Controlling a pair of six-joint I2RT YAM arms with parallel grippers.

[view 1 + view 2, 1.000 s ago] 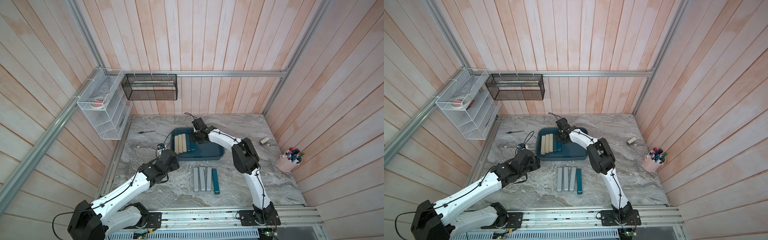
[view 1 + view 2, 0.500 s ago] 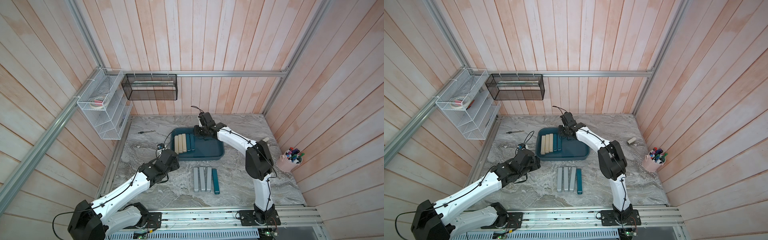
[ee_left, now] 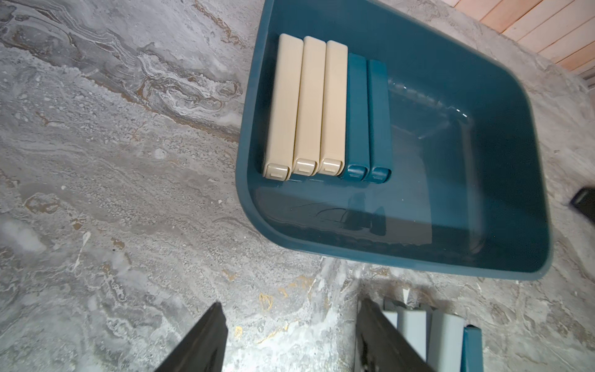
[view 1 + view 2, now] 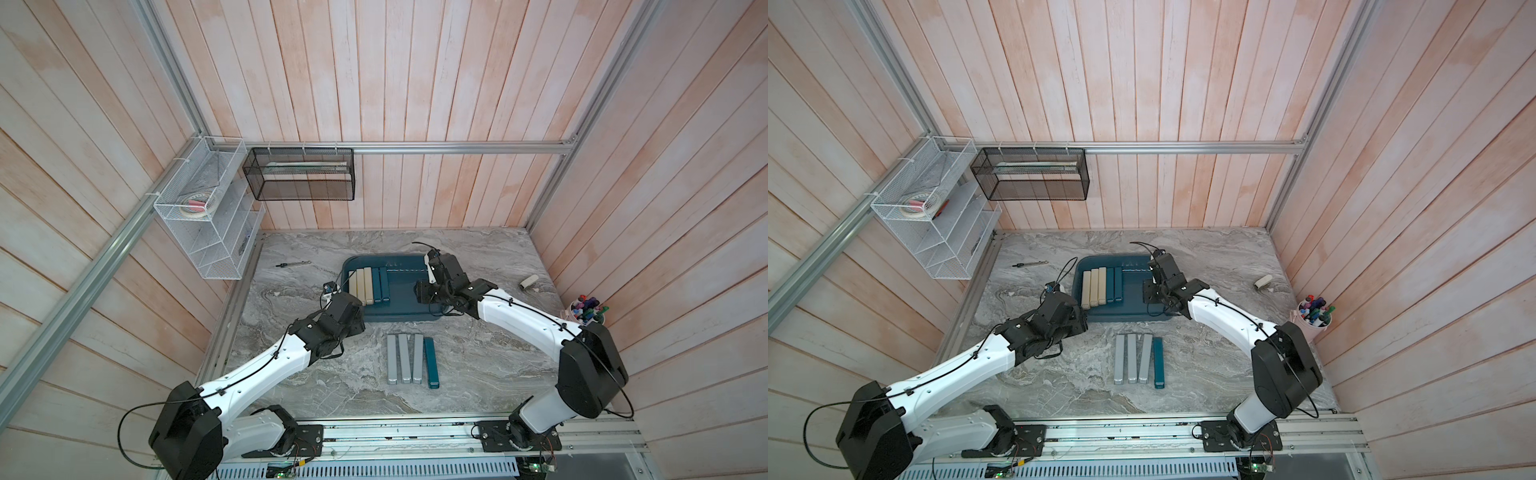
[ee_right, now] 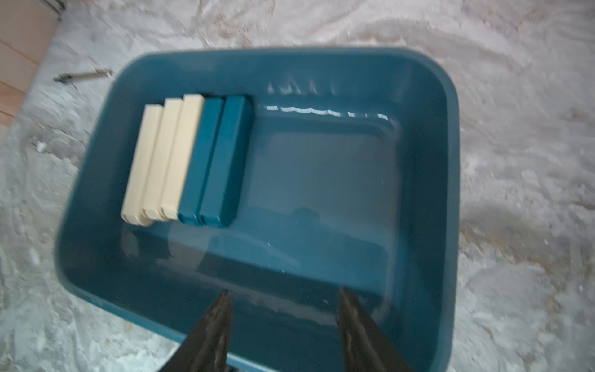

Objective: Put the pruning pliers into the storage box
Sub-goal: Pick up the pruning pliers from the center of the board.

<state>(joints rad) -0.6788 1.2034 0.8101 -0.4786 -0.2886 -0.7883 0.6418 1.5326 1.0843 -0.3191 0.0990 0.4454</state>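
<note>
The storage box (image 4: 405, 301) (image 4: 1136, 305) is a dark teal tray at the middle back of the table. In its left part lie five pruning pliers side by side: three beige bars (image 4: 360, 286) (image 3: 306, 106) and two teal bars (image 4: 381, 284) (image 5: 215, 161). Three grey bars (image 4: 402, 358) (image 4: 1131, 358) and one teal bar (image 4: 431, 361) lie on the table in front of the box. My right gripper (image 5: 285, 306) hangs open and empty over the box's bare right half. My left gripper (image 3: 289, 322) is open and empty over the table by the box's near left corner.
A thin metal tool (image 4: 294, 264) lies left of the box and a stubby beige piece (image 4: 528, 282) lies to its right. A pink cup of markers (image 4: 586, 309) stands at the right edge. A white wire rack (image 4: 208, 224) and a black mesh basket (image 4: 301, 174) hang on the walls.
My right gripper has opened and drawn away to the right from the teal bars in the box. The left arm has moved slightly.
</note>
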